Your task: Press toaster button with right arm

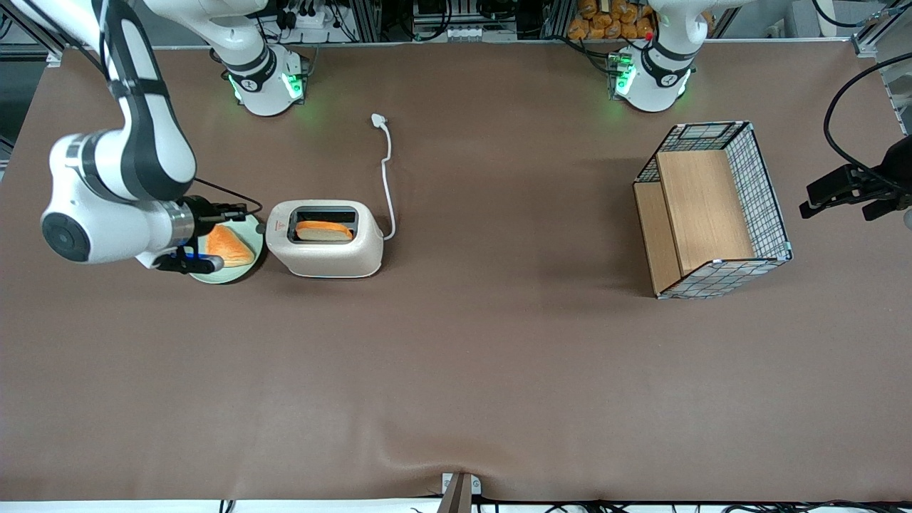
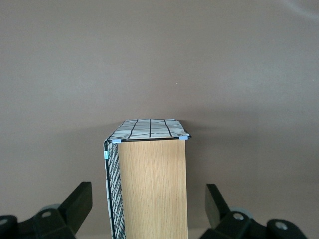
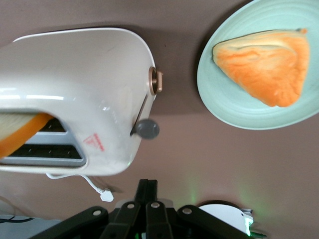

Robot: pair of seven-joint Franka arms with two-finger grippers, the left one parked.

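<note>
The cream-white toaster (image 1: 324, 246) lies on the brown table with a bread slice (image 1: 324, 230) in its slot. It also shows in the right wrist view (image 3: 75, 74), with the red triangle mark (image 3: 94, 142). The grey round button (image 3: 148, 129) sticks out from its narrow end, beside a copper-rimmed dial (image 3: 156, 80). My right arm's gripper (image 1: 241, 211) hovers beside that narrow end, above a plate, a short way from the button. In the wrist view the gripper (image 3: 147, 184) has its fingers pressed together and holds nothing.
A pale green plate (image 1: 246, 226) with an orange bread slice (image 1: 228, 247) sits under the gripper; the plate shows in the wrist view too (image 3: 219, 99). The white cord (image 1: 387, 178) runs to a plug (image 1: 378, 120). A wire basket with wooden shelves (image 1: 712, 206) stands toward the parked arm's end.
</note>
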